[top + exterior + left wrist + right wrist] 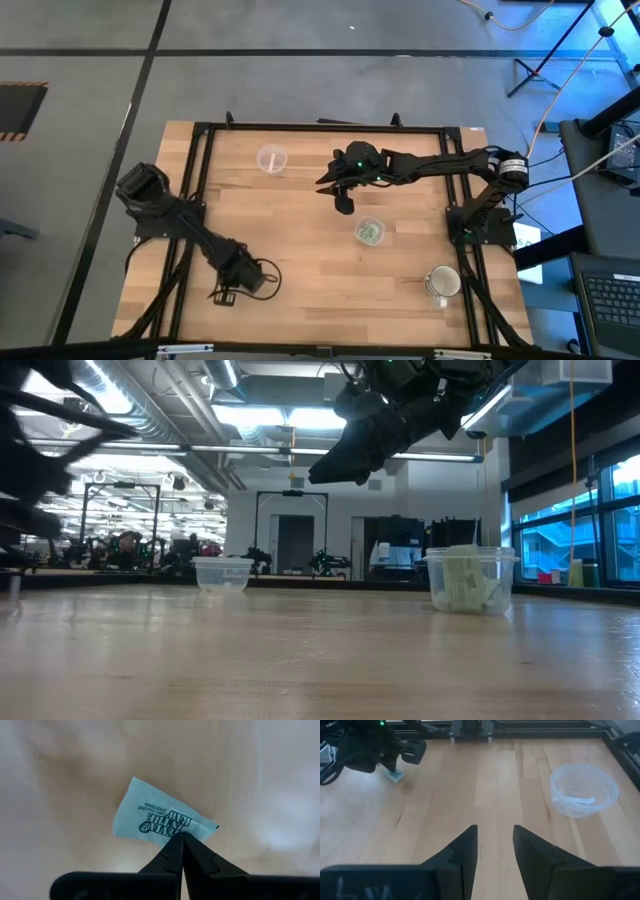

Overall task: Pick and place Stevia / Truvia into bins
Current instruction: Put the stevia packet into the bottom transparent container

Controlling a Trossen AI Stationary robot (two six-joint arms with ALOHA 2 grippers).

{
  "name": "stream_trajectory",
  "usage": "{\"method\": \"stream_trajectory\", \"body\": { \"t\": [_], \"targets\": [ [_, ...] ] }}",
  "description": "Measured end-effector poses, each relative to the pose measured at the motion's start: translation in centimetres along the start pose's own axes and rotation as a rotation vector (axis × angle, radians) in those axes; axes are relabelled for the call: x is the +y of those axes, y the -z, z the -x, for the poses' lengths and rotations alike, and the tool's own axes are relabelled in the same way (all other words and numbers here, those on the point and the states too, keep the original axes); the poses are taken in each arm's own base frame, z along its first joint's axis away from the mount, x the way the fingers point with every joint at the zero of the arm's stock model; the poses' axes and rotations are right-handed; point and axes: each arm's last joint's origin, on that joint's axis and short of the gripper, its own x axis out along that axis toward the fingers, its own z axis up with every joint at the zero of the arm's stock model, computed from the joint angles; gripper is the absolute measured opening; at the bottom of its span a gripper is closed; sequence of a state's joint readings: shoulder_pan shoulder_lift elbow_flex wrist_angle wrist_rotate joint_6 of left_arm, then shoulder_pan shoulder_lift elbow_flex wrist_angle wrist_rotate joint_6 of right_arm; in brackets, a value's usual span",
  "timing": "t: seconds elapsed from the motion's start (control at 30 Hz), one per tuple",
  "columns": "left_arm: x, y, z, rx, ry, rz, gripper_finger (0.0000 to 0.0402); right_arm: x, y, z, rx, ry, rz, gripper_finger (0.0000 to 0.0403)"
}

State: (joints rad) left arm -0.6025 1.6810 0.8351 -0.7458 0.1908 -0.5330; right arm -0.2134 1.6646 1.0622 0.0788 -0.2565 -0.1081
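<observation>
A pale wooden table (pixel 300 290) framed in black metal rails carries two dark robot arms: the left gripper (pixel 182 840), low near the table's front-left edge, has its fingers pinched fully together on one corner of a small light-green paper sweetener packet (pixel 160 817), while the right gripper (pixel 494 840) hangs above mid-table with its fingers roughly half apart and nothing between them. A clear round plastic cup (pixel 370 232) near the right arm already holds several green packets; a second clear cup (pixel 271 159) toward the far edge holds a white strip, and an opaque whitish mug (pixel 442 283) sits front-right. The packet looks feather-light, limp and easily creased, so a corner pinch is likely to let it droop or slip
</observation>
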Motion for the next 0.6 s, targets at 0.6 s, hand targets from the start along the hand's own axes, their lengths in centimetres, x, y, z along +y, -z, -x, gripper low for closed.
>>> {"method": "stream_trajectory", "body": {
  "t": [0.6],
  "targets": [
    [6.1,-2.9,1.3,-0.077,-0.063,-0.238,0.0002,0.1,1.0,0.1,0.106,-0.002,-0.206,0.0129]
  ]
}}
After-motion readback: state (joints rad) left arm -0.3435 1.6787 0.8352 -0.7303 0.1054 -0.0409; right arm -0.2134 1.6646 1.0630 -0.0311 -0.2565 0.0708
